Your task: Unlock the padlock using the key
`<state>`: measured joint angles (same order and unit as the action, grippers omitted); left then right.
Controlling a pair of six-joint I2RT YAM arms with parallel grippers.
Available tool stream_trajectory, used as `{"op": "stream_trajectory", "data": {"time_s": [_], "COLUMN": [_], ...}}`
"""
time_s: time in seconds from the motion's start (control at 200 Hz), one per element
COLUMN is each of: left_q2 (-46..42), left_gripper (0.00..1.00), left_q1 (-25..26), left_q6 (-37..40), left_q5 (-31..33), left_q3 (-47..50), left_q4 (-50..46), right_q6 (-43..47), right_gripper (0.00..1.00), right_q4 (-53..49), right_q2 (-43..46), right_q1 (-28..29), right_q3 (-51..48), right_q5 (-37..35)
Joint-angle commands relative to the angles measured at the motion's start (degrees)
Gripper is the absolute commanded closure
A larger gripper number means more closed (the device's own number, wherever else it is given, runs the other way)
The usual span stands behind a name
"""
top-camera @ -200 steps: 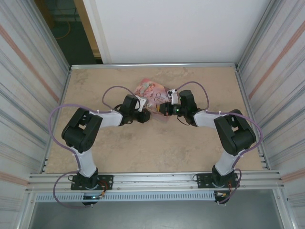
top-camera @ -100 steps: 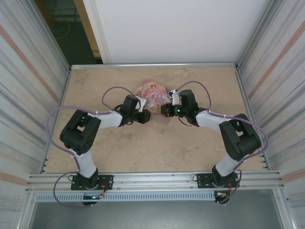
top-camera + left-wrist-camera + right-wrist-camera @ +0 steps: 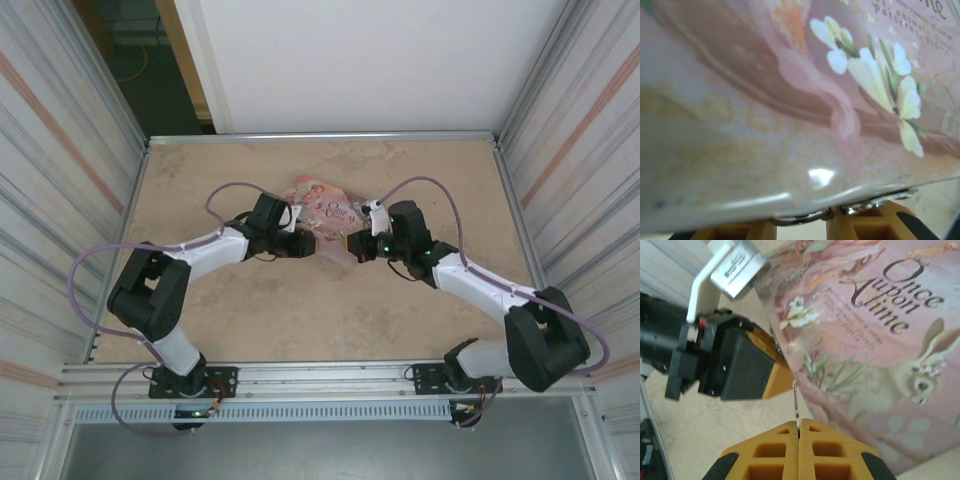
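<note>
Tech: Both elbows have swung outward since earlier. Overhead?
Lead: Left pincer (image 3: pixel 308 243) and right pincer (image 3: pixel 352 249) face each other across the tin (image 3: pixel 325 208).
Tech: Left wrist?
Lead: Jaws narrow at the tin's rim, with a metal fitting (image 3: pixel 805 216) between them. Grip cannot be told; padlock indistinguishable.
Tech: Right wrist?
Lead: Closed on the key (image 3: pixel 795 400), blade pointing ahead at the tin's edge.

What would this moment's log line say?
left gripper: at rim of pink tin, grip unclear | right gripper: shut on key | key: aimed toward tin
</note>
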<state>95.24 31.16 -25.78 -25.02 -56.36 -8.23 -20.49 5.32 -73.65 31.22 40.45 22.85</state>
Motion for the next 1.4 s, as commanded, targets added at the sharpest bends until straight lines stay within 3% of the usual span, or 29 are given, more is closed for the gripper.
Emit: {"op": "stream_trajectory", "data": {"time_s": [0.0,0.301,0.691,1.393], "left_q2": [-3.44,-4.76,-6.63,-5.68], "left_gripper": [0.96,0.99,1.00,1.00], "left_q1": [0.32,0.40,0.40,0.40], "left_q6": [-4.26,-9.61,-13.29,-14.44], "left_q5": [-4.52,-7.45,-10.54,-14.16], "left_q3": [-3.51,-5.91,-6.57,-7.74], "left_q4": [-3.09,-5.79,-6.09,-6.27], "right_q6": [3.98,6.53,11.03,15.39], "right_gripper": [1.00,1.00,1.00,1.00], "right_q4": [-4.22,-4.28,1.27,9.04], "right_q2": [3.87,8.41,6.69,-0.36], "right_q1": [1.86,8.59,16.25,17.47], "right_q3": [-1.48,-5.17,-8.17,-8.51], "right_q5": [-4.53,-11.95,-18.95,-20.31]}}
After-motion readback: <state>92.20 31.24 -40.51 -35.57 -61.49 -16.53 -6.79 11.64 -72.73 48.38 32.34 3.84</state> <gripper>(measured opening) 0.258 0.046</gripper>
